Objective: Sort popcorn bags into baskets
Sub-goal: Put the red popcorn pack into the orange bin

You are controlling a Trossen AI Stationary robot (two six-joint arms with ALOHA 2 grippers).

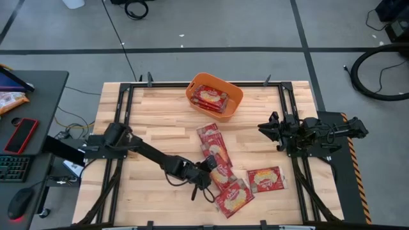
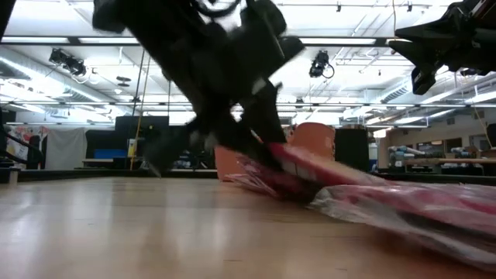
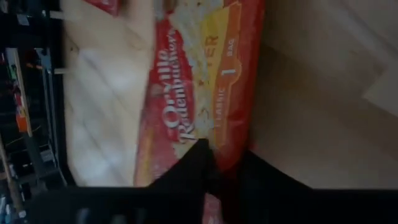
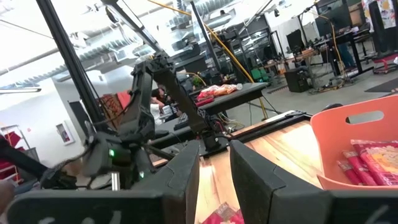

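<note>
So the wooden bench (image 1: 160, 121) fills the middle of the high view, with the orange basket (image 1: 235, 99) up top center already holding a couple of popcorn bags (image 1: 211, 96). The rest lie loose lower center. Left hand (image 1: 211, 179) is down there clenched on one popcorn bag (image 1: 220, 174); right hand (image 1: 265, 128) waits mid-right, fingers barely apart, holding nothing.

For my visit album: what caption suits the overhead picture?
Left tool grips a popcorn bag among scattered ones; orange basket holds some already.
</note>
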